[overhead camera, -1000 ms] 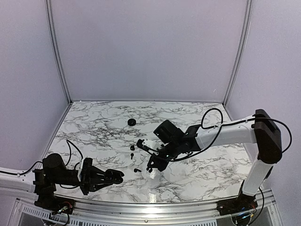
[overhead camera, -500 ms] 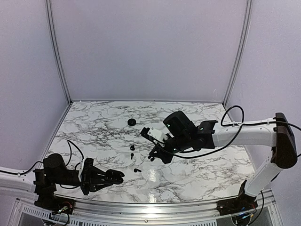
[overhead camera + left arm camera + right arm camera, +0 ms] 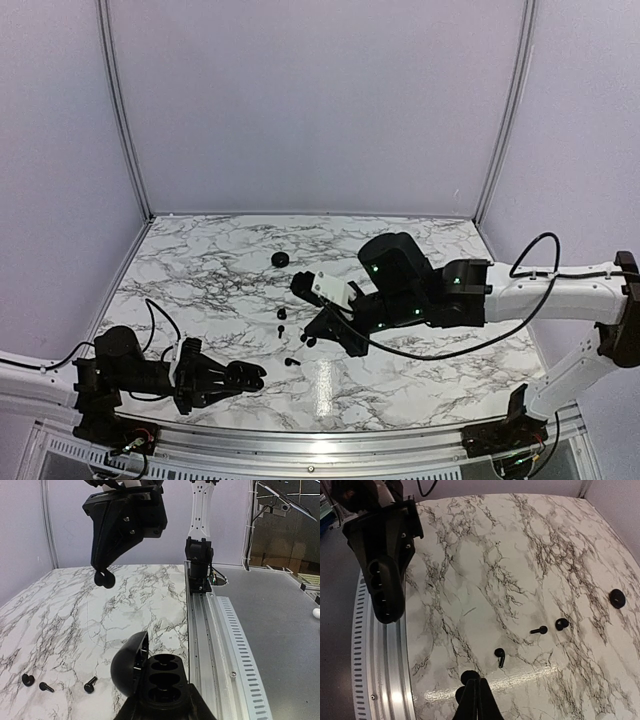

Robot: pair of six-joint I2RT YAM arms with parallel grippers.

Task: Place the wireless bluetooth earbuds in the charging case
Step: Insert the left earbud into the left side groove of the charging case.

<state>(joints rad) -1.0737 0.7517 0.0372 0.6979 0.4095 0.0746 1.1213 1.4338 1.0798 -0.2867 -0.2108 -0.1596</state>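
Note:
My left gripper (image 3: 162,704) sits low at the table's near-left edge, shut on the black charging case (image 3: 164,676). The case lid (image 3: 129,663) stands open and the sockets show. My right gripper (image 3: 479,684) hangs above the table's middle, shut on one small black earbud (image 3: 469,676), which also shows at its tip from the left wrist view as the held earbud (image 3: 105,578). Three more earbuds lie on the marble: a first earbud (image 3: 499,656), a second (image 3: 539,629) and a third (image 3: 562,624). From above, the right gripper (image 3: 313,341) is up and to the right of the case (image 3: 244,376).
A black round disc (image 3: 280,260) lies further back on the marble table (image 3: 200,270). A metal rail (image 3: 205,630) runs along the table's near edge beside the case. The right arm's base (image 3: 199,562) stands on that rail.
The right gripper has risen off the table with an earbud and moved left and back, and its arm has stretched out. The left gripper and case have stayed put.

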